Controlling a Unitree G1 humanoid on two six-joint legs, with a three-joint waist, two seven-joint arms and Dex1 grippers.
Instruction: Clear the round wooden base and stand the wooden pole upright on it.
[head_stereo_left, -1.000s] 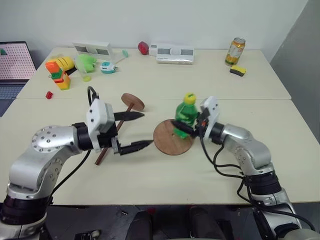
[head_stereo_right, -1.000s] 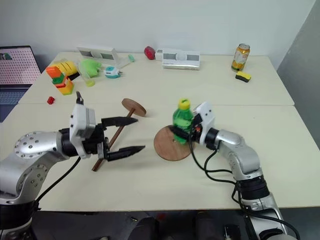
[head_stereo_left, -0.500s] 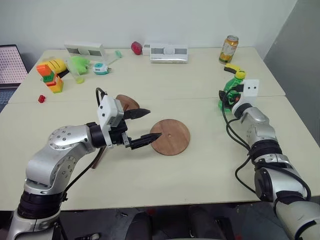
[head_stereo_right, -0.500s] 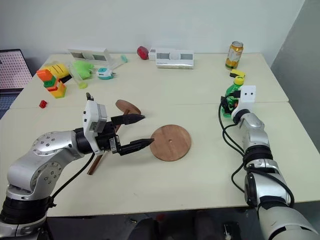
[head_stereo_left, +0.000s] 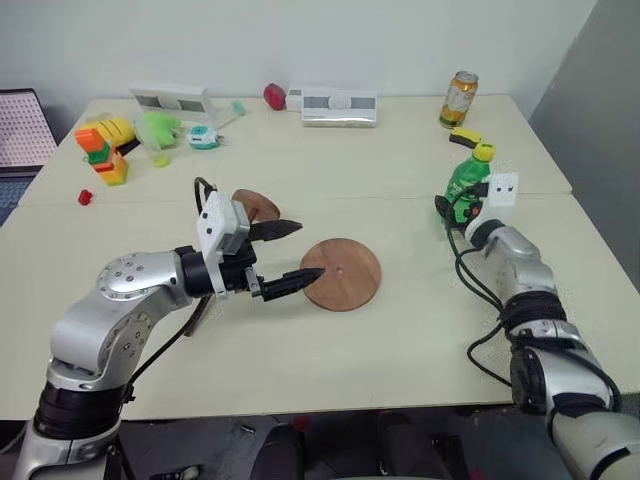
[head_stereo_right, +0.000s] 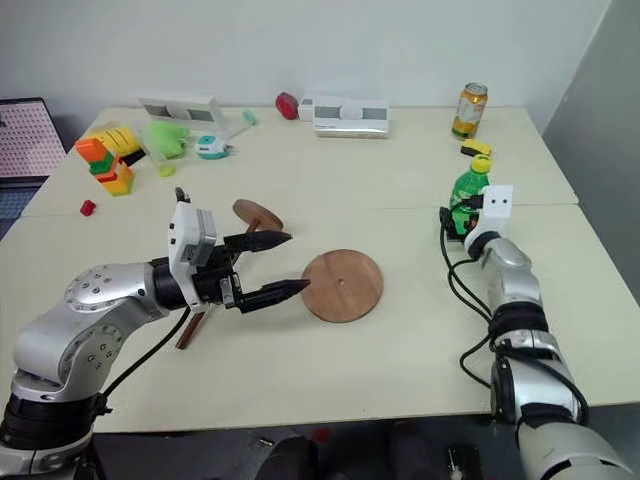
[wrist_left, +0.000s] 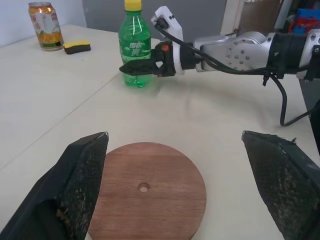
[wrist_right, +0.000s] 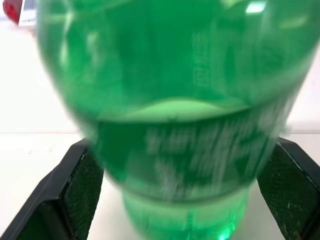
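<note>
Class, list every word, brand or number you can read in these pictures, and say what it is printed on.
No text can be read for certain.
bottle: white lettering on the label, too blurred to read.
can: print too small to read.

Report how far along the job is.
Done: the base is clear, with the bottle standing upright on the table at the right. In hand: the right gripper is around the bottle, while the left gripper hovers open beside the base. Left: the pole lies flat behind the left gripper; it must be picked up and stood on the base.
</note>
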